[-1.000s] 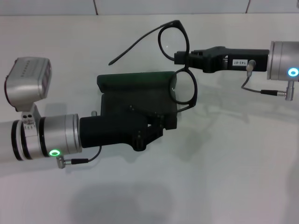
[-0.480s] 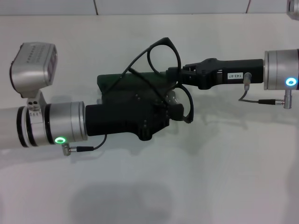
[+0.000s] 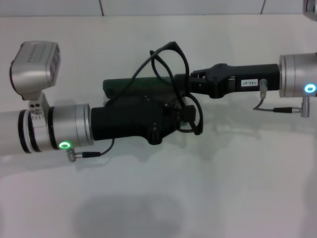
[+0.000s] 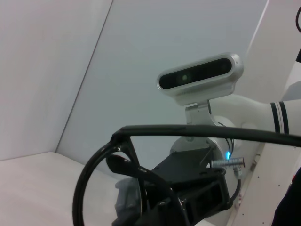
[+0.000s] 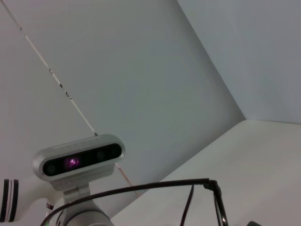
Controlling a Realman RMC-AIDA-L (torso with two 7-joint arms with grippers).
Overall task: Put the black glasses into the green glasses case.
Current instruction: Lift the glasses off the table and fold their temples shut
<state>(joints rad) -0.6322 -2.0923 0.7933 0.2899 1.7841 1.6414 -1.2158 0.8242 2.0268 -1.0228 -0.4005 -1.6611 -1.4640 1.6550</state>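
Note:
In the head view the green glasses case lies at the table's middle, and only its far edge shows. My left gripper reaches in from the left and its black body covers most of the case. My right gripper comes in from the right and is shut on the bridge of the black glasses. It holds them upright over the case's right end, with the temple arms trailing left across the case. The left wrist view shows the glasses' frame close up. The right wrist view shows a temple arm.
The white table stretches around the case, with a wall line at the back. The left arm's wrist camera stands at the left. The right arm's cable hangs at the right.
My right gripper has carried the glasses left and toward me, further over the case's right end. My left gripper has shifted slightly right.

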